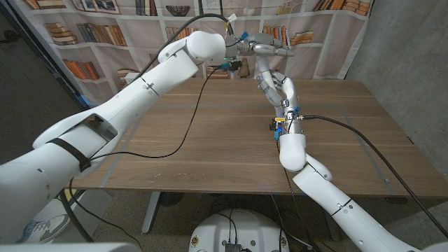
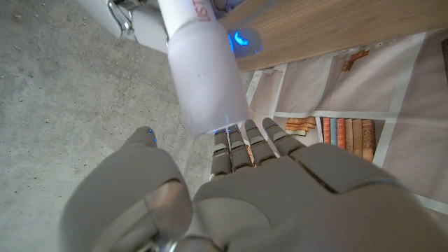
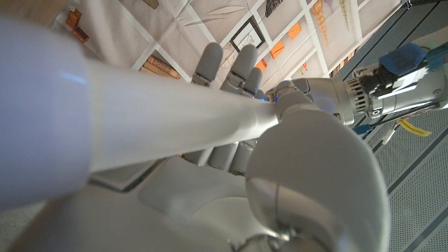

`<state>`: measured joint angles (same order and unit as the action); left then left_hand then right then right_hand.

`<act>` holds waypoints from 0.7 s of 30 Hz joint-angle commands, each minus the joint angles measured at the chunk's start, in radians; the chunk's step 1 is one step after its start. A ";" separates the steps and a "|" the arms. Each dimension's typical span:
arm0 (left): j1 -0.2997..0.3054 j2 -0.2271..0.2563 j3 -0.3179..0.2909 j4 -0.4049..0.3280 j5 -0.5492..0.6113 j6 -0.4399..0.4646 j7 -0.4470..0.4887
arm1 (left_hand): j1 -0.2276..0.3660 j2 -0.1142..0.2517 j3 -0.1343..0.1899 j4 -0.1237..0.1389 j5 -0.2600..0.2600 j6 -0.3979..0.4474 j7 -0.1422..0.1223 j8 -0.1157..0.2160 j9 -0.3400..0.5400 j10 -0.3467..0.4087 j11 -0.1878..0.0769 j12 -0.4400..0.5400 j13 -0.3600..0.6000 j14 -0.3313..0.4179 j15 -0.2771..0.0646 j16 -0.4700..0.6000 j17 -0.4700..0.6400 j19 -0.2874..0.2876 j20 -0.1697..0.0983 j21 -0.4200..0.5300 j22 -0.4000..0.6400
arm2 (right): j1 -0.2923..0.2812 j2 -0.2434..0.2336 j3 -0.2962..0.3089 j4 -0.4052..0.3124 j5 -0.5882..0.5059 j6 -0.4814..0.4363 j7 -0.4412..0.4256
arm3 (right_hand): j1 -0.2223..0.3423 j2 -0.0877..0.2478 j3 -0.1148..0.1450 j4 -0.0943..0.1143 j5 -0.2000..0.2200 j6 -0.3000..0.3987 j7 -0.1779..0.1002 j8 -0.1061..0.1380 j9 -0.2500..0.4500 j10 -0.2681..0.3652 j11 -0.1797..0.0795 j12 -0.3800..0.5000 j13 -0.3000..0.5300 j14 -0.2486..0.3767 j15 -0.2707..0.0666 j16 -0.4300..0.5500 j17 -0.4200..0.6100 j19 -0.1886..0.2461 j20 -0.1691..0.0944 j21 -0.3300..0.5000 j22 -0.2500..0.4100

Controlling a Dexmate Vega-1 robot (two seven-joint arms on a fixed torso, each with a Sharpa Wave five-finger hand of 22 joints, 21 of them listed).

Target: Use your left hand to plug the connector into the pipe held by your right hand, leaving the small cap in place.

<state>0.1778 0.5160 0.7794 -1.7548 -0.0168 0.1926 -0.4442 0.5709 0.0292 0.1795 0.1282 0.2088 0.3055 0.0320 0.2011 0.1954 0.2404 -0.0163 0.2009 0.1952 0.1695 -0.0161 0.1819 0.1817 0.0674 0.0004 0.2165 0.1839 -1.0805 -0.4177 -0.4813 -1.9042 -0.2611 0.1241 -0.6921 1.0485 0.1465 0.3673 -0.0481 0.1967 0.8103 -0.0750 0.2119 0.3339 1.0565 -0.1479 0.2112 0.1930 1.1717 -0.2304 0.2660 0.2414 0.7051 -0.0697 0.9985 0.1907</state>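
Now we hold the white plastic pipe [image 3: 175, 119] upright in our right robot hand [image 1: 278, 87], above the wooden bench [image 1: 210, 133]. Our left robot hand [image 1: 269, 47] meets its top; whether it grips the connector we cannot tell. We should press straight down the pipe's axis, with open air all around.
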 commanded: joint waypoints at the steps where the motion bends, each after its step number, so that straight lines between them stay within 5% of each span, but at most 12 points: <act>1: 0.017 0.028 -0.048 -0.041 -0.041 0.001 0.036 | 0.001 -0.002 -0.005 0.001 0.003 -0.001 -0.006 0.001 0.000 -0.003 -0.001 -0.001 0.002 0.000 -0.003 0.005 0.001 0.001 0.006 -0.005 0.003 | -0.011 -0.014 -0.001 -0.021 0.006 -0.037 0.021 | 0.021 0.025 0.044 0.045 -0.001 0.061 -0.066 0.002 0.002 0.010 0.000 0.007 0.005 -0.006 -0.002 -0.004 0.000 0.009 -0.142 0.003 0.000; 9: 0.055 0.067 -0.105 -0.035 -0.121 -0.030 0.038 | 0.001 -0.001 -0.006 0.000 0.003 -0.003 -0.007 0.000 0.000 -0.003 -0.001 -0.001 0.002 0.000 -0.003 0.006 0.001 -0.001 0.006 -0.005 0.003 | -0.009 -0.016 -0.007 -0.027 0.009 -0.095 0.037 | 0.019 0.023 0.044 0.045 -0.002 0.063 -0.068 0.002 0.001 0.012 -0.003 0.008 0.005 -0.006 -0.002 -0.005 -0.001 0.005 -0.142 0.002 -0.001; 21: 0.227 0.206 -0.253 -0.058 -0.258 -0.124 0.093 | 0.001 -0.001 -0.008 -0.002 0.004 -0.002 -0.008 0.001 0.000 0.006 0.002 0.003 0.001 0.009 -0.001 0.009 0.001 -0.001 0.010 -0.006 0.003 | -0.006 -0.040 -0.004 -0.031 0.044 -0.191 0.064 | 0.014 0.022 0.044 0.047 -0.004 0.064 -0.068 0.001 0.000 0.011 -0.008 0.008 0.005 -0.010 -0.002 -0.008 -0.001 0.001 -0.143 0.002 -0.001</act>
<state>0.2704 0.6141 0.6453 -1.7951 -0.1691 0.1355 -0.3903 0.5709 0.0293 0.1753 0.1240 0.2088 0.3000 0.0267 0.2011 0.1955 0.2404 -0.0163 0.2009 0.1954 0.1695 -0.0160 0.1819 0.1817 0.0638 0.0039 0.2125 0.1839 -1.0872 -0.4387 -0.4855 -1.9255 -0.2383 0.0151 -0.6469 1.0513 0.1438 0.3672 -0.0480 0.1967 0.8103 -0.0751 0.2109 0.3341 1.0576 -0.1487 0.2153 0.1930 1.1663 -0.2354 0.2620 0.2367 0.7051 -0.0697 0.9984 0.1908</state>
